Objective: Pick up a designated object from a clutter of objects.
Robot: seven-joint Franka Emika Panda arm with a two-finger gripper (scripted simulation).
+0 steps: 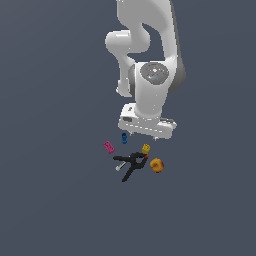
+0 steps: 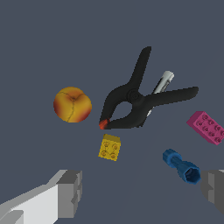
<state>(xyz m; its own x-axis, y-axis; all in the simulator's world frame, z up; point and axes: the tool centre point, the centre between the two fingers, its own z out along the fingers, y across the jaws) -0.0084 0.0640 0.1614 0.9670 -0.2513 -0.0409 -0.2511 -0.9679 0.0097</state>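
Dark worktop point(image 1: 45, 200) below; my end effector point(image 2: 140, 192), fingers spread, hovers above the yellow brick point(image 2: 110, 147), which sits just beside the clamp's point(image 2: 138, 98) orange tip.

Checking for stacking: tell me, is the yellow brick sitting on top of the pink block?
No, the yellow brick lies alone near the black clamp, apart from the pink block.

Around you a plain dark slate-blue surface point(image 1: 50, 200), flat and unmarked, filling both views edge to edge, evenly lit, soft faint shadows.
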